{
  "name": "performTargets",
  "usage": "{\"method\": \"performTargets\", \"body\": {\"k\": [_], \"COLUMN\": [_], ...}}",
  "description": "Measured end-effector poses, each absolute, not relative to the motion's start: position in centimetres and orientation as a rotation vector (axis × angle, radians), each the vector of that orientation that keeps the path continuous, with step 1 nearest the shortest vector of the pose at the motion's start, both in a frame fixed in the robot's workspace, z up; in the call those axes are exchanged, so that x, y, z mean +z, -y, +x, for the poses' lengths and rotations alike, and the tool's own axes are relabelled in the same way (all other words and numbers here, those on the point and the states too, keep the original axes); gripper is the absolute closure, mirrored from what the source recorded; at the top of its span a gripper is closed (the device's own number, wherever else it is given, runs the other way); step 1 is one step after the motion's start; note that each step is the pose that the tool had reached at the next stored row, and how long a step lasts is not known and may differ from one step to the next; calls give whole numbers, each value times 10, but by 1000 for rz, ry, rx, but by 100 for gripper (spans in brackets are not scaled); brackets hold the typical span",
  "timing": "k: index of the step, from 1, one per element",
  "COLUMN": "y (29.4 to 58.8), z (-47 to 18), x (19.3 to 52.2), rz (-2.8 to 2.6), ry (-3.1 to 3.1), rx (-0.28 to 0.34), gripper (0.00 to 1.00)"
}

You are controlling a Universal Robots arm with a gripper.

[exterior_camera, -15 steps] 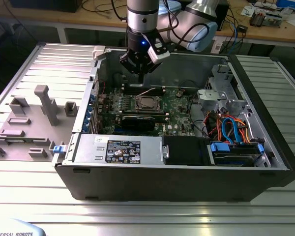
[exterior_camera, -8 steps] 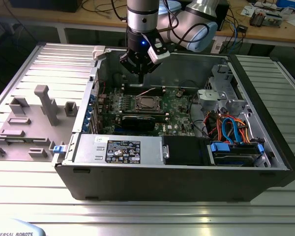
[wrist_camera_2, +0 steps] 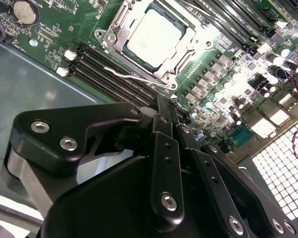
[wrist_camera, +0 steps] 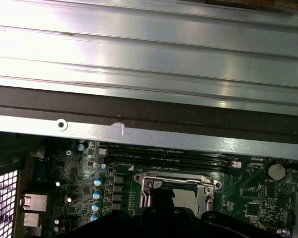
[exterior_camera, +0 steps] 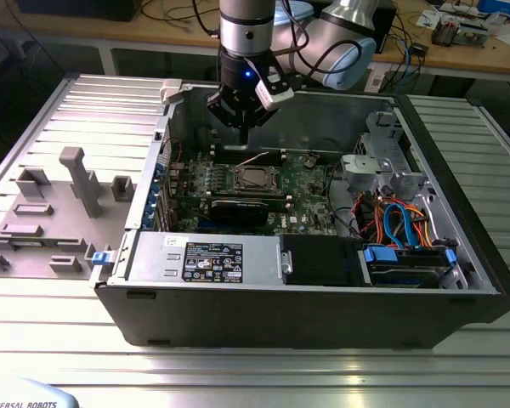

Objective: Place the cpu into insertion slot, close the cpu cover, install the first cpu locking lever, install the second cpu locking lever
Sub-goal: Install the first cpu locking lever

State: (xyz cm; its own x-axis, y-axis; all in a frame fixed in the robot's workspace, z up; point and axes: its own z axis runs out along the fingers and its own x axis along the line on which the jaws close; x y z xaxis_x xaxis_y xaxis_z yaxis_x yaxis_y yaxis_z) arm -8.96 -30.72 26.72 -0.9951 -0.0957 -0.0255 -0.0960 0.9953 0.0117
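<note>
Second wrist view is showing you the small silvery-grey square cpu (wrist_camera_2: 155, 35) sitting in the metal-rimmed insertion slot (wrist_camera_2: 185, 58), framed by the thin silvery cpu cover (wrist_camera_2: 120, 25), while your black gripper (wrist_camera_2: 165, 106) is hovering above it, jaws together and carrying nothing.

Work surface: a ribbed aluminium table (exterior_camera: 263, 361) with parallel grooves, reflecting overhead light. On it, toward the exterior view's left, lies a grey metal panel (exterior_camera: 64, 161) carrying a grey fixture block (exterior_camera: 38, 212) with raised posts. Behind stands a wooden bench (exterior_camera: 459, 51) with white legs, cluttered with loose cables (exterior_camera: 183, 17) and small electronic parts (exterior_camera: 459, 25). Floor beneath the bench is dark.
</note>
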Motion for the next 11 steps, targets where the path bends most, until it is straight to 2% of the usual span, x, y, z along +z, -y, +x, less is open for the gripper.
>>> {"method": "performTargets", "body": {"k": [5, 11], "y": [310, 311], "z": [-90, -77], "x": [265, 256], "rz": [-148, -145], "ry": [-3111, -3110], "rx": [65, 91], "gripper": [89, 89]}}
